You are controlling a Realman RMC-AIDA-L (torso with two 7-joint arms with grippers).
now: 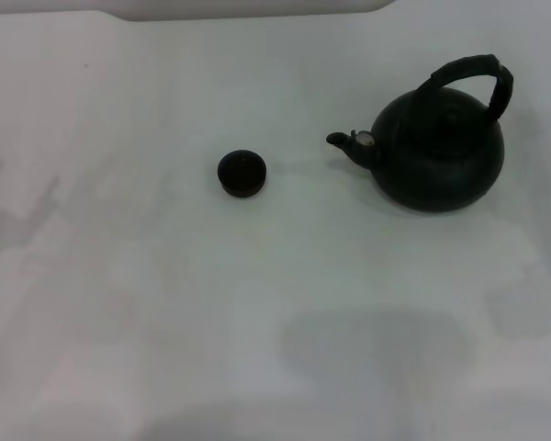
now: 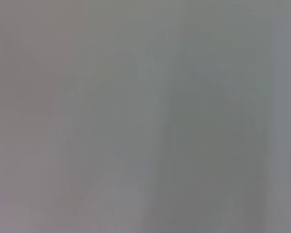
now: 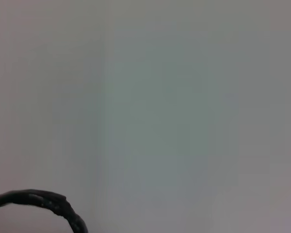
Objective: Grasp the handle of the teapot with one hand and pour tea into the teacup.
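Observation:
A large round black teapot [image 1: 439,156] stands upright on the white table at the right of the head view. Its short spout [image 1: 347,142], with a small pale cap, points left toward the teacup [image 1: 241,173]. The thick black arched handle [image 1: 468,75] rises over the pot's top. Part of that handle [image 3: 43,203] also shows in the right wrist view against a plain grey background. The teacup is tiny, dark and handleless, and stands upright a short way left of the spout. No gripper shows in any view.
The white table [image 1: 165,303] fills the head view, with its far edge [image 1: 257,11] at the top. The left wrist view holds only a plain grey surface.

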